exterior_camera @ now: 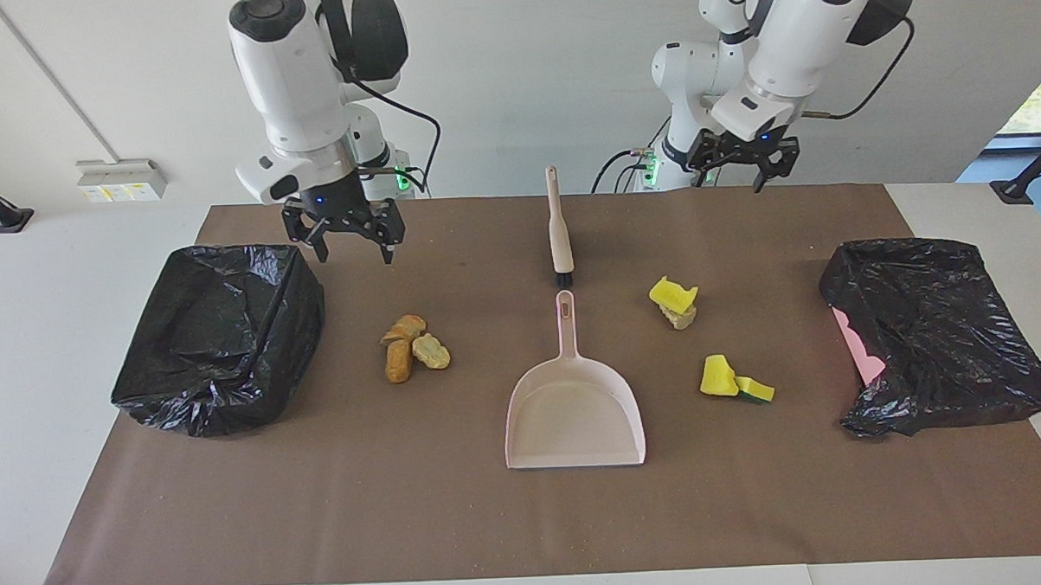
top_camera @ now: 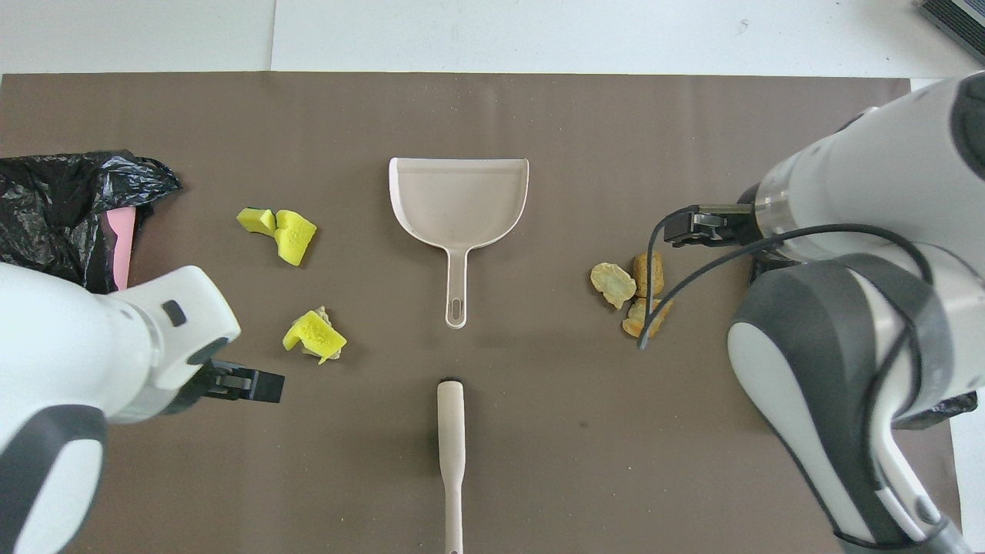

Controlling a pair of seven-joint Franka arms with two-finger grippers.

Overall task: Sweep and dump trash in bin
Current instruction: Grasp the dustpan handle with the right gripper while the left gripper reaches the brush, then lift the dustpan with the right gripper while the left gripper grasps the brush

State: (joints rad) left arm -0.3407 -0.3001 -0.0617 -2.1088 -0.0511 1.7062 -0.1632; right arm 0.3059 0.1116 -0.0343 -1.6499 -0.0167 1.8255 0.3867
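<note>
1. Three tan and brown bread-like chunks (exterior_camera: 413, 346) lie in one cluster.
2. Two groups of yellow sponge scraps: one pair with a green-edged piece (exterior_camera: 735, 382), and one yellow piece atop a tan bit (exterior_camera: 675, 300).
3. One pale pink dustpan (exterior_camera: 574, 409).
4. One hand brush (exterior_camera: 559, 230).
5. Two bins lined with black bags (exterior_camera: 219, 335) (exterior_camera: 937, 330).
6. Two robot arms, each with one claw (exterior_camera: 346, 236) (exterior_camera: 744, 161).
</note>
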